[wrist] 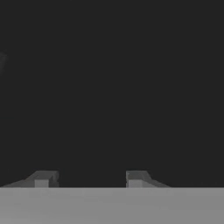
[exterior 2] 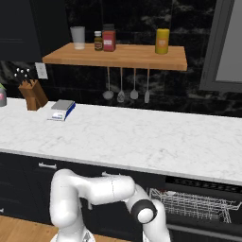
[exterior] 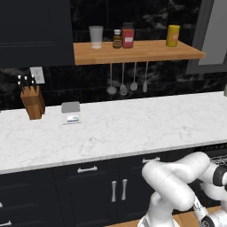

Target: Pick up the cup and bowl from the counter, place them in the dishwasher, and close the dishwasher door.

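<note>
Right base view: counter [exterior 2: 142, 137] spans frame; dishwasher [exterior 2: 203, 201] below at right, open, wire rack [exterior 2: 194, 205] showing. Shelf [exterior 2: 118, 56] jar labels unreadable. Hand view: gripper [wrist: 88, 178] tips parted, nothing between, facing dark surface.

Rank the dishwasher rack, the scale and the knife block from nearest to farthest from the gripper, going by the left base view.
The gripper sits low at the right, where the arm bends down.
1. Dishwasher rack: far right, beside the arm.
2. Scale: on the counter, left of middle.
3. Knife block: farthest left.
</note>
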